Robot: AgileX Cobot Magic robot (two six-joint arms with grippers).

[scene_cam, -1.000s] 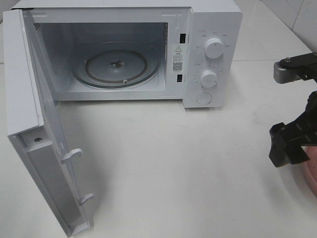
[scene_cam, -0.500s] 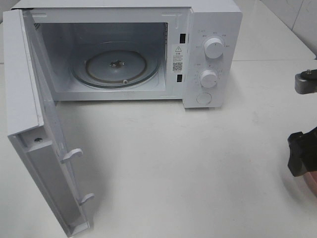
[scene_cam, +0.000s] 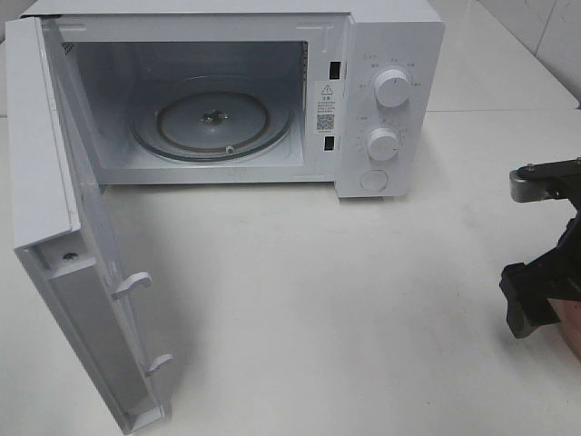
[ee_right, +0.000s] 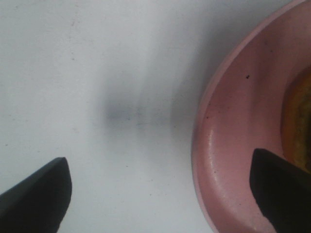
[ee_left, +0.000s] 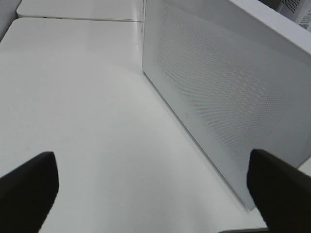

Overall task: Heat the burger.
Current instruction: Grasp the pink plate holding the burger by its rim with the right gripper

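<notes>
Wide-spread right jaws, gripping nothing. Between them only pale desk (ee_right: 97,73), marked by a blurred grey shadow. Just inside one jaw tip, the curved rim of a pink plate (ee_right: 214,160), resting on the desk. On that plate, beside the same tip and a little beyond it, a golden-brown sliver of the burger (ee_right: 297,121), mostly cut off by the frame edge; no contact with either jaw to be seen. From high up, the same dark jaws low over the desk's right side, with a thin arc of the plate showing just past them at the frame edge. Left jaws equally wide, holding nothing, hanging over plain white desk. Ahead of them and off to one side, near but apart, an upright white panel of the microwave (ee_left: 233,97) with a fine dotted pattern; door or side wall, cannot tell. Well apart from the right jaws, across open desk, the microwave body with its door (scene_cam: 36,145) swung fully open. Inside the cavity, a round glass turntable (scene_cam: 213,118). On the control panel, the side nearest the right jaws, two white dials (scene_cam: 392,88) one above the other.
</notes>
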